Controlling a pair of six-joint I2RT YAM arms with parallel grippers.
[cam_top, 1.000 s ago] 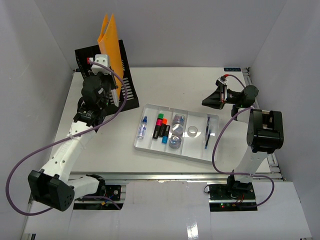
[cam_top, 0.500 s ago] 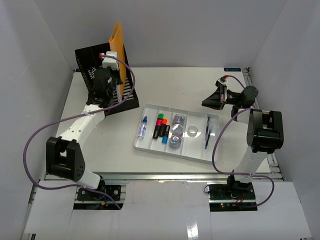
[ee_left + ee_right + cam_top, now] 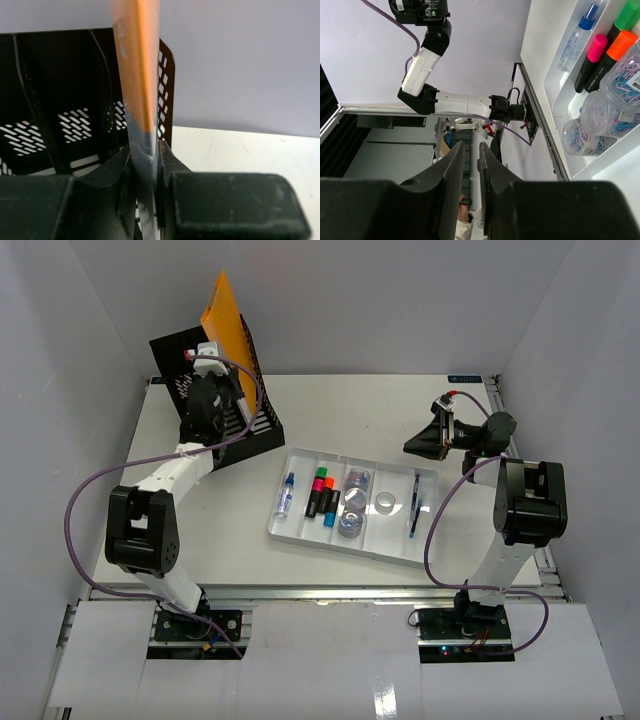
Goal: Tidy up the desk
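Observation:
My left gripper (image 3: 222, 388) is shut on the near side edge of a thin orange folder (image 3: 222, 318), which stands up over the black mesh file rack (image 3: 257, 428) at the back left of the desk (image 3: 210, 530). In the left wrist view the folder (image 3: 138, 65) rises edge-on from between the fingers (image 3: 170, 160), with the rack's slots (image 3: 50, 100) to its left and the rack's end wall just behind it. My right gripper (image 3: 415, 443) hovers over the back right of the desk, jaws nearly together with a thin gap and nothing between them (image 3: 471, 147).
A white compartmented tray (image 3: 340, 543) lies mid-desk with a spray bottle (image 3: 287, 495), markers (image 3: 322, 495), jars of paper clips (image 3: 352, 505), a clear ring (image 3: 385, 502) and a pen (image 3: 416, 505). White walls close in the back and sides.
The left arm has folded back toward the rack, carrying the orange folder; the folder moved down and now leans slightly left over the rack. The right arm has not moved.

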